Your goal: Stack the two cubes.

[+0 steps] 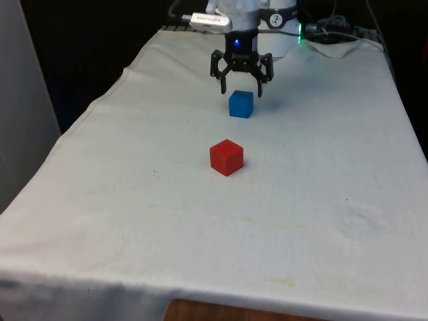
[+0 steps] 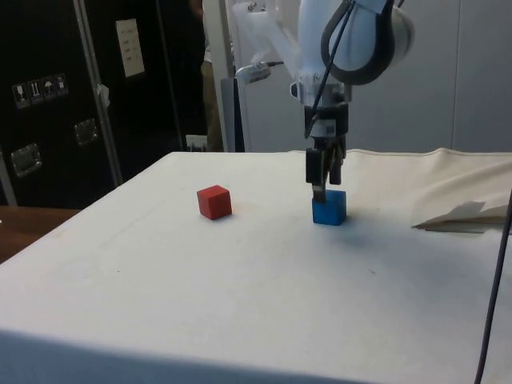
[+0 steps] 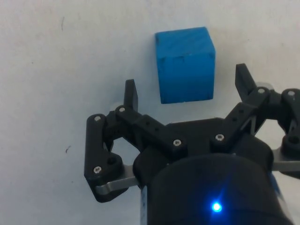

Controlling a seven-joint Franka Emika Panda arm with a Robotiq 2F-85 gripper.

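Two cubes sit apart on the white tabletop (image 1: 321,221), neither yet stacked; the gripper (image 1: 241,85) hangs with its fingers spread wide and nothing between them, poised just above the blue cube (image 1: 241,104); from the side view the fingertips reach down close to the cube's top edge without closing on it; in the wrist view the blue cube (image 3: 185,64) lies a little ahead of the gap between the fingers rather than squarely inside it; the red cube (image 1: 226,157) rests well clear of the gripper, farther out from the robot than the blue one, with bare cloth between the two.

By my reading the step in hand is the approach to the first pick; the blue cube looks to be the target; the next move calls for a small shift to centre the fingers over it, a straight descent until they straddle its sides, then a firm close before any lift toward the red cube.
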